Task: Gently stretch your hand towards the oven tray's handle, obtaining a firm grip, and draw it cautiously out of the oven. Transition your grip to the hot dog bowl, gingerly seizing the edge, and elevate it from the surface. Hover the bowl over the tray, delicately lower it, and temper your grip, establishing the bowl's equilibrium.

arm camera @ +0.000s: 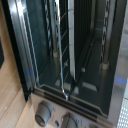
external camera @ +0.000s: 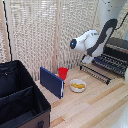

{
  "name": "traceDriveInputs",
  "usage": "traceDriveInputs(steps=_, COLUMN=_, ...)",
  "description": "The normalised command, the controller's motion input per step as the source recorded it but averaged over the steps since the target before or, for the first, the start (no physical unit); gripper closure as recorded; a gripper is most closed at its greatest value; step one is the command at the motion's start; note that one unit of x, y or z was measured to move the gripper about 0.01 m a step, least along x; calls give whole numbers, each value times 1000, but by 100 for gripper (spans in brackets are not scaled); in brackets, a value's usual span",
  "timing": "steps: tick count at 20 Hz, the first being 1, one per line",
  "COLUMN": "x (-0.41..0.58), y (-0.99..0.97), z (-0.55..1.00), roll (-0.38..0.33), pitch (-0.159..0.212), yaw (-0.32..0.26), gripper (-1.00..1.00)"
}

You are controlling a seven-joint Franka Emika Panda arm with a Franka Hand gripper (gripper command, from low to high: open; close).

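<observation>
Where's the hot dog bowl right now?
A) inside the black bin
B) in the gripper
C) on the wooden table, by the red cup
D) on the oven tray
C: the hot dog bowl sits on the wooden table just in front of the red cup, apart from the oven tray.

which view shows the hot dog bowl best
The exterior view: the hot dog bowl sits in full sight on the wooden table, yellow food inside, beside the red cup. The wrist view shows none of it, only the oven interior and knobs.
</observation>
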Motion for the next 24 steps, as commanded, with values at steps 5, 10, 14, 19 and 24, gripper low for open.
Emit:
traceDriveInputs(steps=5, x=0, y=-676, z=-25, roll=66, pitch=30, yaw=105, gripper=-100)
traceDriveInputs(steps=10, x=1, y=-707, z=0, roll=105, pitch=7, yaw=35, gripper=-100)
traceDriveInputs(steps=14, x=0, y=-591, z=21, roll=94, pitch=31, yaw=48, gripper=-100)
traceDriveInputs(steps=19, x=39, y=-403, z=-12, roll=81, pitch=63, yaw=23, gripper=100)
traceDriveInputs(steps=24, x=115, y=-106, z=-59, roll=1, pitch=59, yaw=28, gripper=100)
